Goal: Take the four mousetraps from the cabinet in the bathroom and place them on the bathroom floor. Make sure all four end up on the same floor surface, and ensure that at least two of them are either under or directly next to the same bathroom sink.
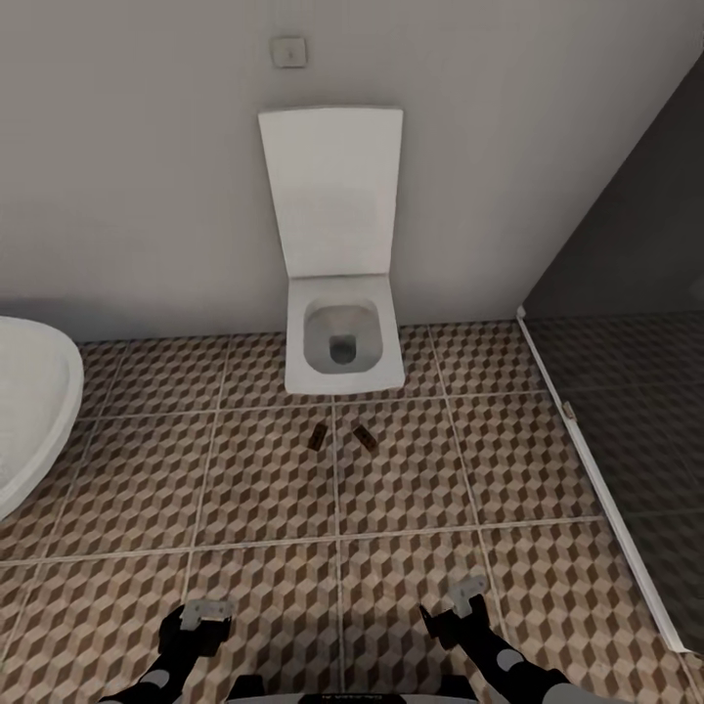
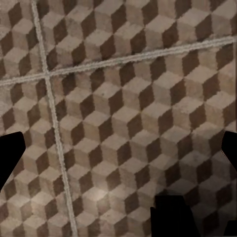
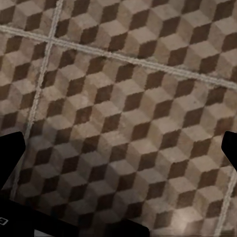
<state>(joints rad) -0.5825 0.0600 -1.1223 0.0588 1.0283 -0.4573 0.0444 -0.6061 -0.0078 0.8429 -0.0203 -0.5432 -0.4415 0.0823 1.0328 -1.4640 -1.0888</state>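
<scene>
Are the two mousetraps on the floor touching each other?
Apart. The head view shows the left mousetrap and the right mousetrap lying on the floor in front of the toilet, with patterned tile plainly visible between them.

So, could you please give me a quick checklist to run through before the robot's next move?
1. Mousetraps on bathroom floor: two, left one and right one, in front of the toilet; not ok, four needed.
2. Traps beside a sink: not ok.
3. Left gripper empty: ok.
4. Right gripper empty: ok.
5. Cabinet located: cannot tell.
</scene>
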